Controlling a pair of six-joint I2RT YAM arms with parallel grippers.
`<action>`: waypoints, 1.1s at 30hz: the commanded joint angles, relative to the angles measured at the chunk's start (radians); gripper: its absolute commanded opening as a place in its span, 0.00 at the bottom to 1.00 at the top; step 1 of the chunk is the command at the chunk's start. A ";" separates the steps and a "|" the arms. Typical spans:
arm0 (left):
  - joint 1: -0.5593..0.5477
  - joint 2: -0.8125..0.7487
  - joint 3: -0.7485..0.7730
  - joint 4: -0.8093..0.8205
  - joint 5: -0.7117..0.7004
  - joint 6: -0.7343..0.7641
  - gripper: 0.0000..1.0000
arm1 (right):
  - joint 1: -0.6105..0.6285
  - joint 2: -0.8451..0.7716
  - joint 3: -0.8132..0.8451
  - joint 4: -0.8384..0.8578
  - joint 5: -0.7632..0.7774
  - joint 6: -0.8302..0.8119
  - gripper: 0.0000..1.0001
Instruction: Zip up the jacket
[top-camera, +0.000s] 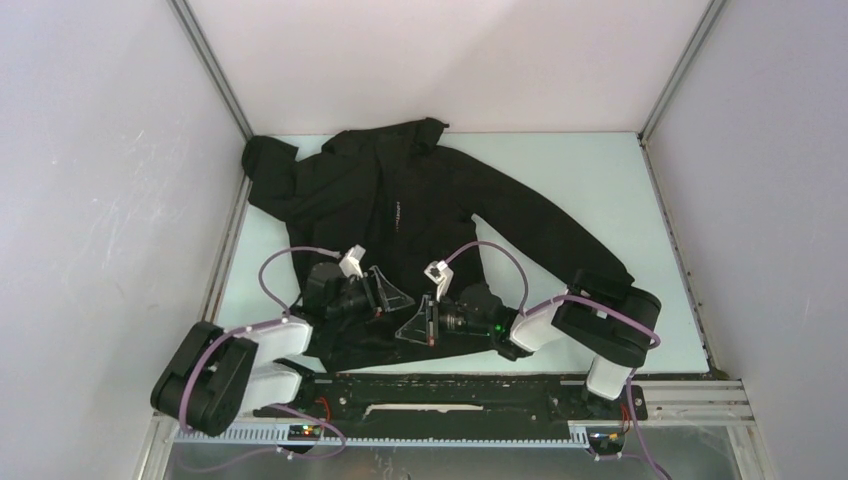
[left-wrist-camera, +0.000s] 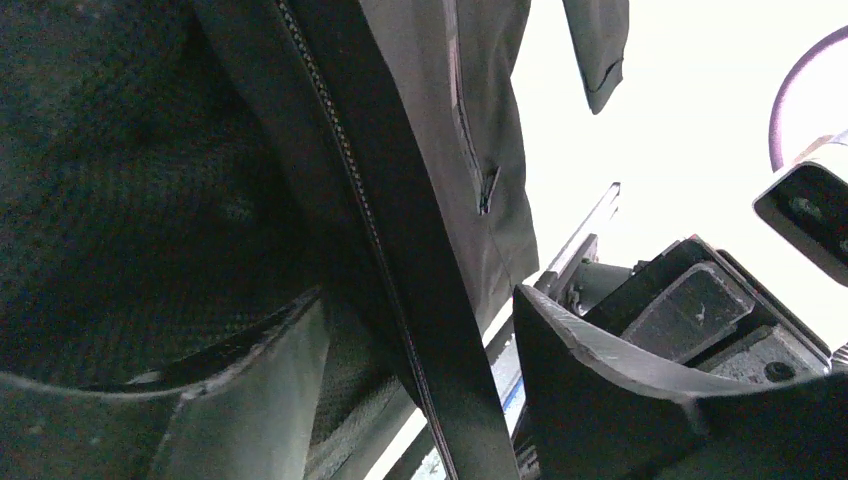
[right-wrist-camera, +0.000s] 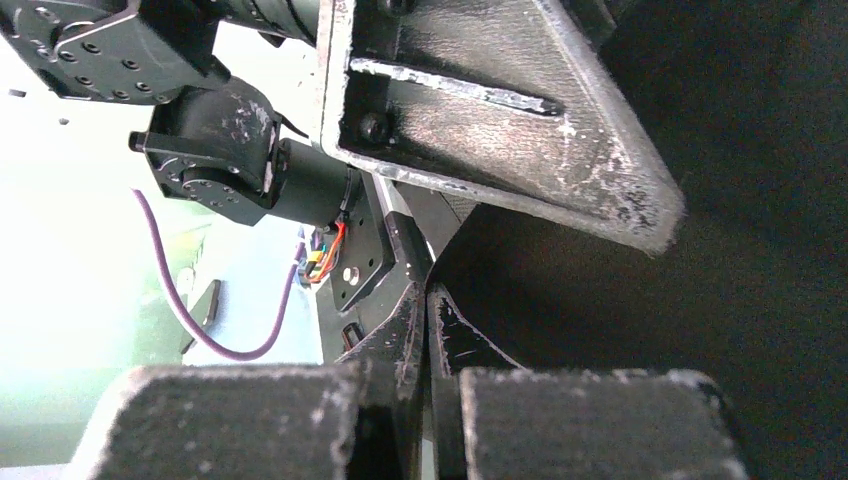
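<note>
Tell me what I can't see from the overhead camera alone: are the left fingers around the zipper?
Observer: Yes. The left wrist camera shows the left gripper open, with the zipper edge of the jacket running down between its fingers.
Operator: Is it zipped there?
Observer: No. Only one row of teeth shows, with the mesh lining bared beside it.
Operator: And the right side?
Observer: The right wrist camera shows the right gripper closed to a narrow gap, with a thin dark fold rising from it. It looks pinched on the jacket.
</note>
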 joint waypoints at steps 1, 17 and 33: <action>-0.023 0.102 0.003 0.251 0.059 -0.083 0.72 | -0.007 -0.004 -0.019 0.121 -0.037 0.018 0.00; -0.097 0.430 0.084 0.629 0.089 -0.220 0.56 | -0.019 0.002 -0.063 0.206 -0.056 0.039 0.00; -0.095 0.105 -0.009 0.279 0.008 -0.064 0.66 | -0.046 0.046 -0.115 0.350 -0.081 0.095 0.00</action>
